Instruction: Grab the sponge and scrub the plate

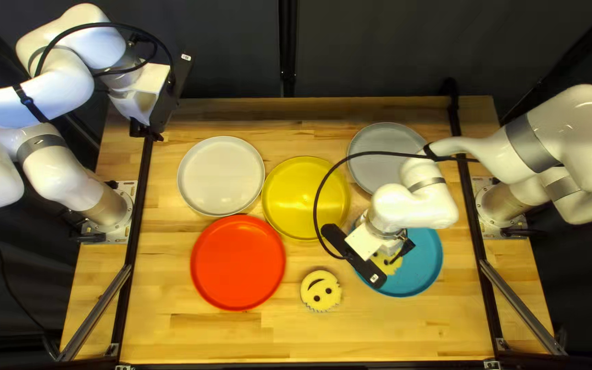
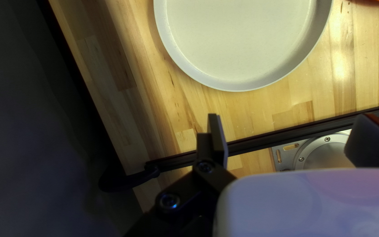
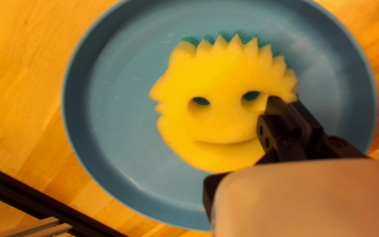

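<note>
Sponge (image 3: 220, 118), jagged, on blue plate (image 3: 115, 127)

A dark curtain (image 1: 227, 55) hangs behind the wooden table (image 1: 207, 342); a black upright (image 1: 287, 41), probably a post, crosses it.

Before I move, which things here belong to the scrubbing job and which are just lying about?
In the job, judging by where my right arm hovers:
- the scalloped yellow sponge
- the blue plate under it

Just lying about:
- the smiley sponge on the bare wood
- the red plate
- the yellow plate
- the white plate
- the grey plate
</note>
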Action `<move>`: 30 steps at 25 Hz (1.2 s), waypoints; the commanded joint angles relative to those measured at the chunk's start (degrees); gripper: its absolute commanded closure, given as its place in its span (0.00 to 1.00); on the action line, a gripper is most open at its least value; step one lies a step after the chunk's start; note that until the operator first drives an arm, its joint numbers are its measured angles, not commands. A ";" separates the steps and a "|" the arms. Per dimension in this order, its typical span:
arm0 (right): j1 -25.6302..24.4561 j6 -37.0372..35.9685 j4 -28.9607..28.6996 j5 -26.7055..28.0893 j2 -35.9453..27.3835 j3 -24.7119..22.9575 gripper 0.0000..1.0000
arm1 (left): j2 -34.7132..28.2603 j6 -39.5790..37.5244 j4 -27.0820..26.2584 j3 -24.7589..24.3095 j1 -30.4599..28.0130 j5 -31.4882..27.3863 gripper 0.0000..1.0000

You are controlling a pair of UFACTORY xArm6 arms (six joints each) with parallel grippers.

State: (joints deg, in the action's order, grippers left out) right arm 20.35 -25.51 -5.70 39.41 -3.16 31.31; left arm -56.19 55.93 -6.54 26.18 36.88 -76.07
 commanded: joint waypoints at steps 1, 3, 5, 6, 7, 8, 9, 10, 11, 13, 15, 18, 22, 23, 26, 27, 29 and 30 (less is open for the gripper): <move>-0.33 0.53 0.07 0.32 -4.88 -5.17 1.00 | 0.00 0.00 0.00 0.00 0.00 0.00 0.00; -1.29 -0.04 0.30 0.36 -6.96 -7.35 1.00 | 0.00 0.00 0.00 0.00 0.00 0.00 0.00; -2.77 -0.91 0.75 0.45 -8.87 -9.33 1.00 | 0.00 0.00 0.00 0.00 0.00 0.00 0.00; -3.55 -1.34 0.93 0.49 -9.73 -10.30 1.00 | 0.00 0.00 0.00 0.00 0.00 0.00 0.00; -3.90 -1.49 0.94 0.56 -10.26 -10.83 1.00 | 0.00 0.00 0.00 0.00 0.00 0.00 0.00; -4.07 -1.54 0.94 0.61 -10.44 -10.99 1.00 | 0.00 0.00 0.00 0.00 0.00 0.00 0.00; -3.98 -1.22 1.00 0.82 -10.48 -10.80 1.00 | 0.00 0.00 0.00 0.00 0.00 0.00 0.00; -3.73 -0.85 1.07 0.93 -10.26 -10.45 1.00 | 0.00 0.00 0.00 0.00 0.00 0.00 0.00; -3.33 -0.32 1.24 0.98 -9.21 -9.21 1.00 | 0.00 0.00 0.00 0.00 0.00 0.00 0.00; -2.93 0.16 1.54 0.83 -7.28 -7.25 1.00 | 0.00 0.00 0.00 0.00 0.00 0.00 0.00; -2.48 0.85 2.13 0.66 -4.42 -4.35 1.00 | 0.00 0.00 0.00 0.00 0.00 0.00 0.00; -2.45 1.49 3.38 0.78 -0.10 0.45 1.00 | 0.00 0.00 0.00 0.00 0.00 0.00 0.00; -3.73 0.92 4.78 1.64 4.45 6.16 1.00 | 0.00 0.00 0.00 0.00 0.00 0.00 0.00; -4.02 0.74 4.98 1.95 5.07 7.12 1.00 | 0.00 0.00 0.00 0.00 0.00 0.00 0.00; -4.72 0.27 5.55 2.33 6.18 8.87 1.00 | 0.00 0.00 0.00 0.00 0.00 0.00 0.00; -4.48 0.42 5.63 2.22 6.21 8.78 1.00 | 0.00 0.00 0.00 0.00 0.00 0.00 0.00; -3.72 0.75 5.54 1.83 5.79 7.78 1.00 | 0.00 0.00 0.00 0.00 0.00 0.00 0.00; -3.39 0.89 5.42 1.67 5.30 6.98 1.00 | 0.00 0.00 0.00 0.00 0.00 0.00 0.00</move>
State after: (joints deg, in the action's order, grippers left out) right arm 16.32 -24.93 -0.17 41.44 2.75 39.35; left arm -56.19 55.93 -6.54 26.18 36.88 -76.07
